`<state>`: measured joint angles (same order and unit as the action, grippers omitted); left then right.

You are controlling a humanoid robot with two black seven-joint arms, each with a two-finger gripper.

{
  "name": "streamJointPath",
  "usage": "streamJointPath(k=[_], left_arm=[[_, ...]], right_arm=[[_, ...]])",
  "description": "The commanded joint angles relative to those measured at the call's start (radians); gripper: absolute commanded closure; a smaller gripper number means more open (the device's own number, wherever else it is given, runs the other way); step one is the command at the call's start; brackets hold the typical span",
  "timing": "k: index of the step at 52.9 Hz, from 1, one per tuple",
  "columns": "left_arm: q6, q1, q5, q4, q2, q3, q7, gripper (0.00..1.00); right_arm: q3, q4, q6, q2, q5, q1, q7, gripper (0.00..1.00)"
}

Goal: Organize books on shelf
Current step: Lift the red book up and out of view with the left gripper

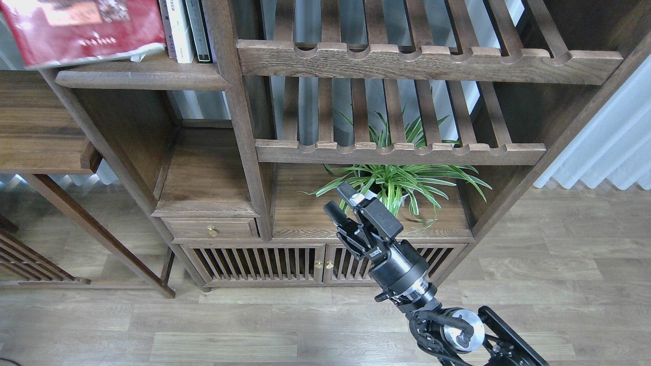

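red book (84,28) (top cropped)

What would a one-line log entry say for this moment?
right gripper: open, empty, before green potted plant | left gripper: unseen | red paperback book: held up before dark-brown wooden shelf board

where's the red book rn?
Top-left corner of the head view: the red book is held tilted in front of the shelf, just left of the upright thin volumes. The right gripper is far away, by the plant.
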<state>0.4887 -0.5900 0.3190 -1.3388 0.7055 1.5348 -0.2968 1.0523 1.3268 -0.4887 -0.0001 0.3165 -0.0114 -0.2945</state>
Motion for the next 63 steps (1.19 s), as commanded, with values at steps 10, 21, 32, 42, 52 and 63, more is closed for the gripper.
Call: streamJointPath(k=[10,21,32,42,52,63], left_arm=[[0.000,-0.071,-0.192,0.038,-0.012,0.087,-0.002,1.00],[0.000,-0.154,-0.324,0.040,-0.026,0.077,0.002,1.00],[0.000,-0.186,-0.474,0.040,-0.055,0.077,0.005,1.00],[0.000,-0.185,-0.593,0.053,-0.092,0.082,0.011,1.00],[0.000,-0.183,-0.730,0.061,-0.178,0.067,0.106,1.00],[-0.111,-0.180,-0.899,0.113,-0.296,0.059,0.232,1.00]], right_arm=[[-0.046,0.005,0.000,0.000,-0.007,0.013,-0.002,0.16],[-0.100,0.006,0.000,0.000,-0.007,0.021,-0.002,0.13],[-0.146,0.006,0.000,0.000,-0.005,0.021,0.000,0.11],[-0.166,0.006,0.000,0.000,-0.005,0.018,0.000,0.10],[-0.167,0.005,0.000,0.000,-0.005,0.021,0.000,0.10],[-0.167,-0.006,0.000,0.000,-0.004,0.019,0.000,0.06]])
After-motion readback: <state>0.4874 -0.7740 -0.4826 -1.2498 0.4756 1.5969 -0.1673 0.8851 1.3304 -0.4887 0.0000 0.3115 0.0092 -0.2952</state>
